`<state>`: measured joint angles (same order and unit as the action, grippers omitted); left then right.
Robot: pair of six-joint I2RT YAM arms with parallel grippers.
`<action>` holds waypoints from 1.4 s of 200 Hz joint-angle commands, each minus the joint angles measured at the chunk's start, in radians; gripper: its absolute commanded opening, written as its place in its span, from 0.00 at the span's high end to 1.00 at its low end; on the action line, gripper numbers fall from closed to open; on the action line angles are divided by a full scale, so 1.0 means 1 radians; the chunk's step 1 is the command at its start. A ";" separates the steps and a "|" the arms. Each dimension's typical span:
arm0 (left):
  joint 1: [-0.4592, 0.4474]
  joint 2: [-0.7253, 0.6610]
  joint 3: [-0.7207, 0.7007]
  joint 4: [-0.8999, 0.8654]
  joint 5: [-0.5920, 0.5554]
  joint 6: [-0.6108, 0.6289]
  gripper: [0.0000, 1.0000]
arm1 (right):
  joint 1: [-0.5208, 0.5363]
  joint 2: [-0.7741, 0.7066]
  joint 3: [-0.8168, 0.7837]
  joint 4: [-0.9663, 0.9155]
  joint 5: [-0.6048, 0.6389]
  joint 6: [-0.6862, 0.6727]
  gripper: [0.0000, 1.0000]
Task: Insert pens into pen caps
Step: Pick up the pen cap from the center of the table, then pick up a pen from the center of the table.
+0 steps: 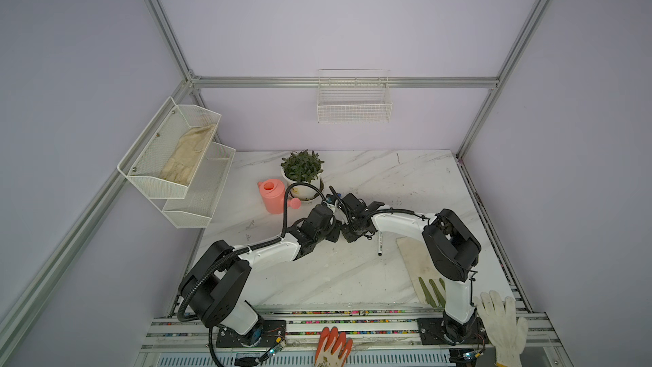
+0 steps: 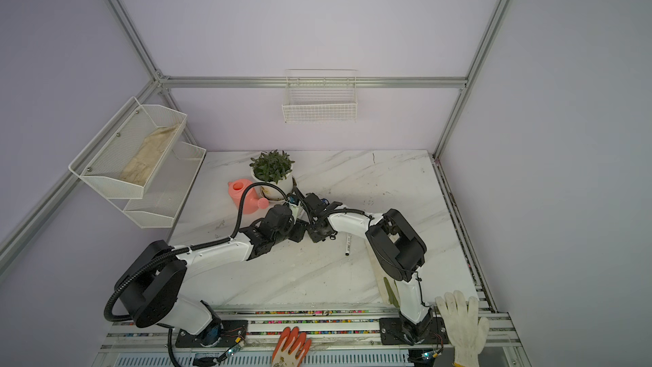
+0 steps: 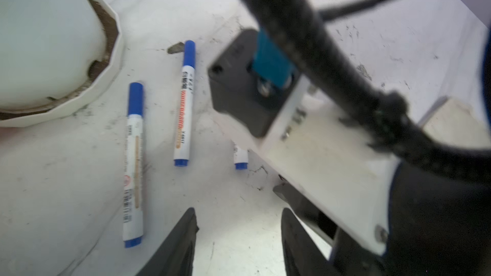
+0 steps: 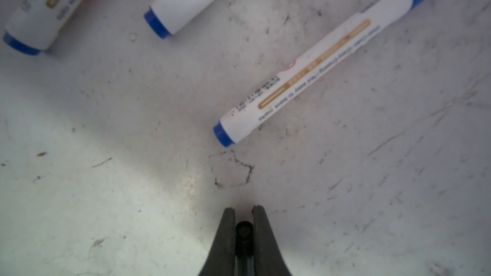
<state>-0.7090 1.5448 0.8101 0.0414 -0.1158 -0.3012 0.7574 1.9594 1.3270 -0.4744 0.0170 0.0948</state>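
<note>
Clenched fingertips of the right end effector fill the near edge of the right wrist view. Pinched between them is a small round black thing seen end-on, most likely the black cap. Left end effector released, jaws apart, nothing between them, hovering over the bench.

Three blue pens lie flat on the bench, apart from one another, each seemingly capped already; one is half hidden behind the right wrist. In both top views the meeting arms cover them, at roughly 5 o'clock of the potted plant. Black pen lies alone just to 3 o'clock of bench centre, near the right forearm. Whether its tip is bare is too small to tell.

Handling, my guess — pen light, stiff, smooth, apt to roll; take it mid-barrel, across the axis, tip end left free. Cap tiny and slick; it could pivot in the pads under an off-axis push.
</note>
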 commanded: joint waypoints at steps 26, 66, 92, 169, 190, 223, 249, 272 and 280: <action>-0.092 0.163 0.158 0.019 0.180 0.188 0.47 | -0.262 -0.227 -0.028 0.058 -0.095 0.138 0.99; -0.124 0.366 0.387 -0.069 0.240 0.266 0.41 | -0.403 -0.328 -0.044 0.050 -0.113 0.171 0.99; -0.131 0.448 0.493 -0.073 0.291 0.256 0.38 | -0.436 -0.337 -0.060 0.039 -0.125 0.175 1.00; -0.183 0.555 0.652 -0.245 0.169 0.261 0.32 | -0.440 -0.369 -0.081 0.048 -0.136 0.164 1.00; -0.214 0.592 0.699 -0.381 0.067 0.308 0.33 | -0.444 -0.380 -0.070 0.045 -0.120 0.166 1.00; -0.228 0.598 0.685 -0.559 -0.007 0.292 0.41 | -0.453 -0.396 -0.068 0.040 -0.117 0.176 1.00; -0.227 0.558 0.626 -0.628 -0.019 0.261 0.53 | -0.464 -0.398 -0.073 0.043 -0.125 0.180 1.00; -0.223 0.551 0.625 -0.694 -0.031 0.240 0.61 | -0.468 -0.396 -0.080 0.054 -0.139 0.181 1.00; -0.218 0.549 0.625 -0.713 -0.029 0.229 0.62 | -0.470 -0.395 -0.078 0.053 -0.140 0.184 1.00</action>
<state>-0.9421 2.0941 1.4708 -0.4667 -0.1066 -0.0517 0.2955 1.5848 1.2453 -0.4156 -0.1181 0.2623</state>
